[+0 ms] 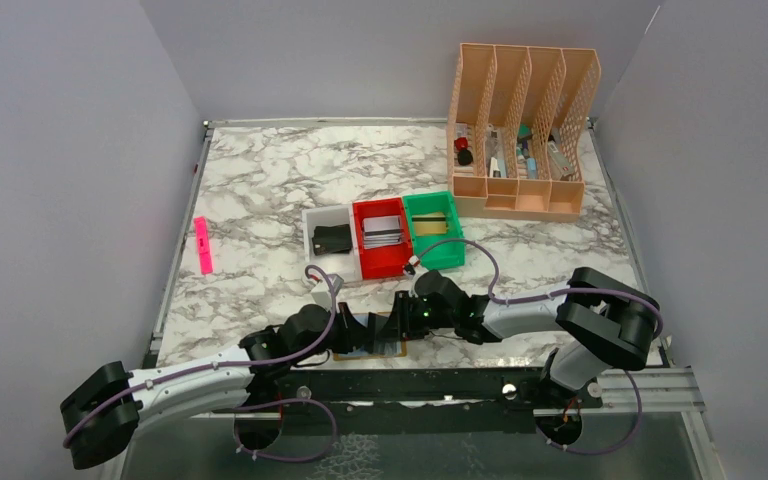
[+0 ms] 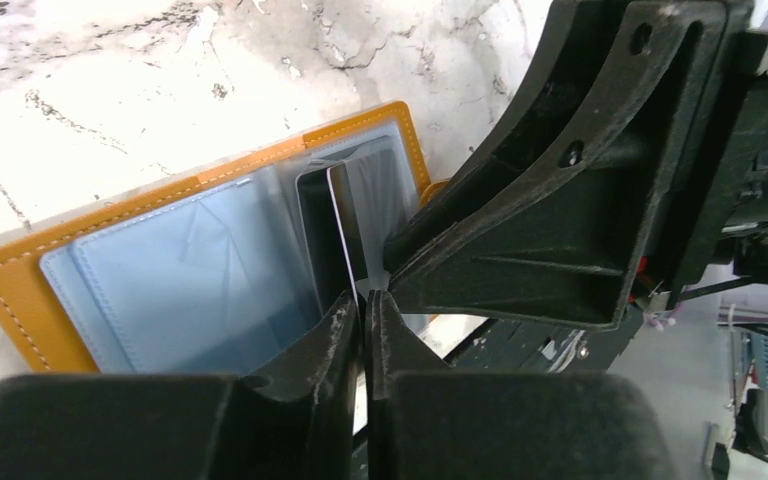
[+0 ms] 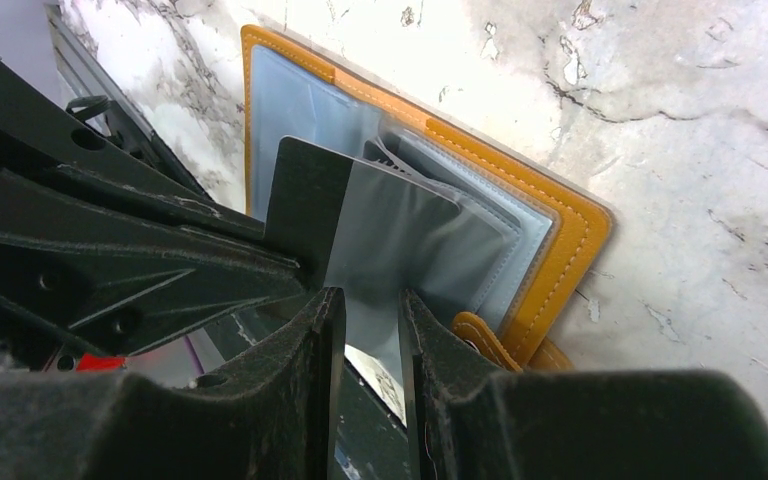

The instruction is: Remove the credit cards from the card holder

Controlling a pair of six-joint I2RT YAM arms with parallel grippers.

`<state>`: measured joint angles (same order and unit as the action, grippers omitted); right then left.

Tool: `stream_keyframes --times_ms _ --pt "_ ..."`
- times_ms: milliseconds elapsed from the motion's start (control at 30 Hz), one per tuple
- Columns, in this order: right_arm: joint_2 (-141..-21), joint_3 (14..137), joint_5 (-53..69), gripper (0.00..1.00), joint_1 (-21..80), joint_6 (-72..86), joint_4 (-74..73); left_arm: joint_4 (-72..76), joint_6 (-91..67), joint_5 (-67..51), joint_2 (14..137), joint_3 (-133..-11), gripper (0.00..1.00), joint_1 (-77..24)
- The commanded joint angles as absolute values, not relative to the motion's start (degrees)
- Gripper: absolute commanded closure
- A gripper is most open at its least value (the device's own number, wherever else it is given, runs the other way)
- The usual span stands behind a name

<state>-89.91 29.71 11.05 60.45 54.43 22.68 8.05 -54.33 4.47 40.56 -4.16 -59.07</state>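
The left pincer (image 2: 363, 305) is pressed together on the edge of a dark card (image 2: 343, 225) with a pale rim. It pinches the card where the card rises out of the card holder (image 2: 160, 270), so the holder lies directly in front of and below the fingertips. The holder is spread open and flat on the marbled tabletop (image 2: 110, 110) at its near edge. Its tan stitched border frames pale blue panels, and its small tab (image 3: 480, 335) sticks out on the side nearest the right arm. The right pincer (image 3: 368, 320) comes in from the opposite side, tip to tip with the left one over the open holder. Its jaws stand a narrow gap apart, with a clear plastic sleeve (image 3: 400, 240) of the holder running up into that gap. I cannot tell whether the pads actually press on the sleeve. In the right wrist view the dark card stands just beside the sleeve, on the left-arm side, with the holder's blue panels fanned out behind both. In the top view the two pincers cover only part of the holder, and its blue panels and tan border show between and below them. Farther back on the tabletop, well apart from the holder, a white bin (image 1: 307, 235), a red bin (image 1: 358, 245) and a green bin (image 1: 457, 238) sit in a row.
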Motion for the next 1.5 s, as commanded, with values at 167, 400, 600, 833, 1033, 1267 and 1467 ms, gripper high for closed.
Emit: stream_keyframes --times_ms 167,400,600,833,1033,1267,1467 --pt "-90.5 28.64 7.41 0.68 60.91 54.15 18.43 1.5 -54.34 4.54 38.3 -7.83 1.0 -60.19" --pt "-89.48 28.83 4.63 0.68 60.85 54.1 15.67 -7.84 -53.28 9.75 35.7 -10.97 1.0 -60.2" --pt "-88.09 28.83 3.55 0.68 60.84 53.29 14.5 -14.93 -51.87 15.31 33.58 -15.52 1.0 -60.18" --pt "-81.5 29.52 0.52 0.67 60.87 49.93 9.76 -17.67 -50.77 19.06 33.37 -19.31 1.0 -60.2" --pt "-70.54 26.94 -4.27 0.56 60.79 48.59 7.16 -12.46 -50.77 16.96 33.77 -18.16 1.0 -60.21" --pt "-61.83 21.42 -9.74 0.28 60.77 51.7 6.64 4.8 -52.73 11.21 34.98 -11.88 1.0 -60.2" --pt "-56.3 14.54 -3.72 0.27 59.56 51.51 18.99 17.99 -55.0 7.08 40.66 -9.09 1.0 -60.2"
